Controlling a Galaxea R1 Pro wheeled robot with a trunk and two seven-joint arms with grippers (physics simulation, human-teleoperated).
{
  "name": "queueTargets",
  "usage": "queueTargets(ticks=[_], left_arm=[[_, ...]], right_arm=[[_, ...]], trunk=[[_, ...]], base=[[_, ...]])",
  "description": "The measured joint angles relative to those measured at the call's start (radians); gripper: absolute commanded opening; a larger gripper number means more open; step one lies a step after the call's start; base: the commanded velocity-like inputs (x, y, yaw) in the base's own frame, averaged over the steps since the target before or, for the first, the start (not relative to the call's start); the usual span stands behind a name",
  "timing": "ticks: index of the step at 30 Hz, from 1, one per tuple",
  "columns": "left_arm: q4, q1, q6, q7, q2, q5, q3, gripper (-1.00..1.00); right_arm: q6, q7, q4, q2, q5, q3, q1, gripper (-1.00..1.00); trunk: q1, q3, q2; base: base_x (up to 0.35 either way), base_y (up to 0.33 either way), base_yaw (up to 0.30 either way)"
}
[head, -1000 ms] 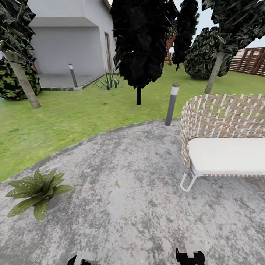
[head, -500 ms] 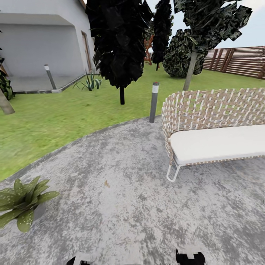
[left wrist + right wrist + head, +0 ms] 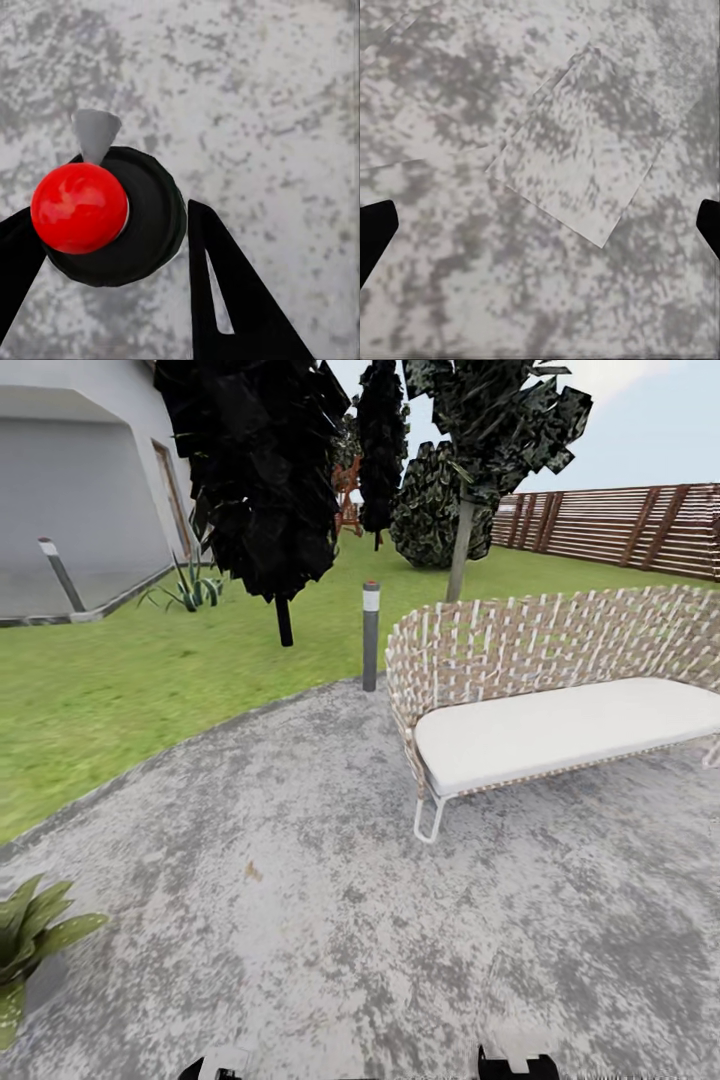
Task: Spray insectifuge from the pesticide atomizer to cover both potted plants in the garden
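The pesticide atomizer (image 3: 112, 225) shows from above in the left wrist view: a black spray head with a red tip (image 3: 79, 208) and a small grey nozzle. My left gripper (image 3: 112, 229) is shut on it, one black finger on each side, over the grey mottled paving (image 3: 330, 920). One potted plant (image 3: 25, 950), a low rosette of pointed green leaves, sits on the paving at the head view's left edge, partly cut off. My right gripper (image 3: 540, 225) is open, holding nothing, its fingertips (image 3: 375, 229) wide apart over the paving. Both wrists (image 3: 215, 1068) peek in at the head view's bottom edge.
A woven bench (image 3: 550, 700) with a white cushion stands on the paving to the right. A grey bollard lamp (image 3: 371, 635) marks the lawn's edge, with dark trees (image 3: 255, 490) behind. A slatted wooden fence (image 3: 620, 525) runs at the far right; a grey house (image 3: 80, 490) and an agave (image 3: 190, 588) are far left.
The whole head view has swung to the right: bench, lamp and trees slid left in the picture and the potted plant has drifted to the left edge. Neither gripper has changed.
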Motion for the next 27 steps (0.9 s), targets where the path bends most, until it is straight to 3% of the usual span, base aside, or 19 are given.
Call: queueTargets(ticks=[8, 17, 27], left_arm=[[0.0, 0.0, 0.0, 0.0, -0.001, 0.002, -0.001, -1.0], [0.0, 0.0, 0.0, 0.0, 0.0, 0.001, 0.0, -1.0], [0.001, 0.0, 0.0, 0.0, -0.001, 0.002, -0.001, -1.0]], right_arm=[[0.0, -0.001, -0.004, 0.003, -0.002, -0.001, 0.0, 1.0], [0.0, -0.002, -0.006, 0.001, -0.03, -0.001, 0.0, 1.0], [-0.001, -0.003, -0.008, -0.002, -0.031, -0.001, 0.0, 1.0]], trunk=[[0.0, 0.0, 0.0], [0.0, 0.0, 0.0], [0.0, 0.0, 0.0]], base=[[-0.008, 0.0, -0.3], [-0.223, 0.1, -0.3], [-0.012, 0.008, -0.3]])
